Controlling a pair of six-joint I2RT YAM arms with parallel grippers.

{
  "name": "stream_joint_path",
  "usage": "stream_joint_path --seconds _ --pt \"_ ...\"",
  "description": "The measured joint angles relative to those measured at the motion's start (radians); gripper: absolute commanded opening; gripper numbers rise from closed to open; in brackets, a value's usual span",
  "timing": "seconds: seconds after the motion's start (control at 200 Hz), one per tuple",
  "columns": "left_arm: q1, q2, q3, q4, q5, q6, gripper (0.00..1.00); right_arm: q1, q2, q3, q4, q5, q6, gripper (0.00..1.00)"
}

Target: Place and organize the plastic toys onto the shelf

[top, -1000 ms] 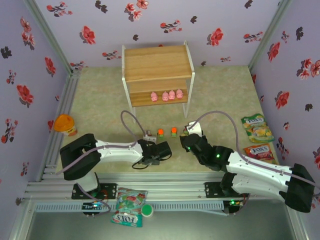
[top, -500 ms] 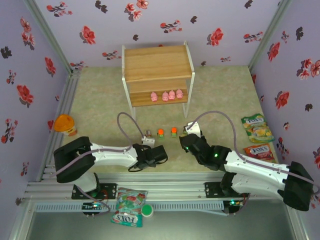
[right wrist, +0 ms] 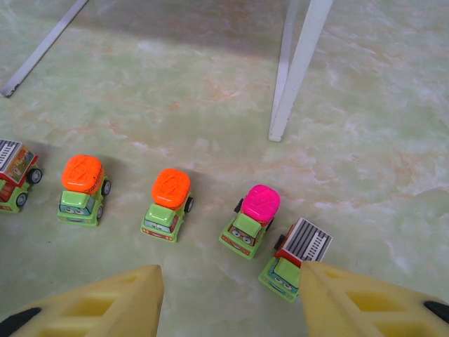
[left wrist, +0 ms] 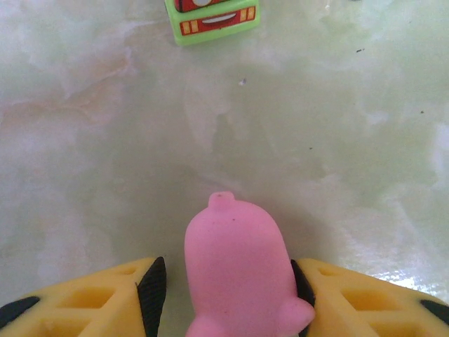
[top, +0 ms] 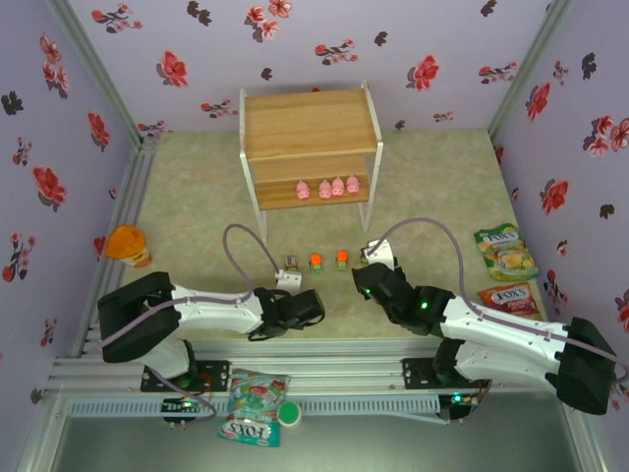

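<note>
A pink pig (left wrist: 238, 274) lies between the yellow fingers (left wrist: 84, 302) of my left gripper (top: 303, 307), which is part open around it low over the table, near the front. Part of a green car (left wrist: 210, 14) shows ahead of it. Five small cars stand in a row on the table: a grey-topped one (right wrist: 14, 175), two orange-topped (right wrist: 83, 189) (right wrist: 168, 203), a pink-topped (right wrist: 252, 220) and a striped grey-topped (right wrist: 295, 256). My right gripper (right wrist: 231, 302) hangs open above the pink-topped car. Several pigs (top: 325, 188) line the lower board of the shelf (top: 310, 123).
The shelf's white leg (right wrist: 298, 67) stands just beyond the cars. FOX'S candy bags lie at the right (top: 504, 248) (top: 509, 298) and at the near edge (top: 254, 403). An orange-lidded jar (top: 128, 243) sits by the left wall.
My left gripper has turned slightly, almost in place. The right gripper has hardly moved, still open over the cars.
</note>
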Motion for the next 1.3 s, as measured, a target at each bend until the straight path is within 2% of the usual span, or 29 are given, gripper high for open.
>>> stream_joint_path --seconds 0.53,0.745,1.025,1.3 --pt "-0.019 -0.001 -0.015 0.034 -0.049 0.018 0.41 0.0 0.0 0.0 0.0 0.0 0.0 0.55" --pt "-0.029 -0.002 -0.014 0.023 -0.071 0.018 0.32 0.0 0.0 0.0 0.0 0.0 0.0 0.55" --pt "-0.032 -0.077 0.007 -0.045 -0.101 0.019 0.31 0.0 0.0 0.0 0.0 0.0 0.0 0.55" --pt "-0.032 -0.163 0.129 -0.146 -0.16 0.06 0.31 0.0 -0.01 0.0 0.0 0.0 0.0 0.55"
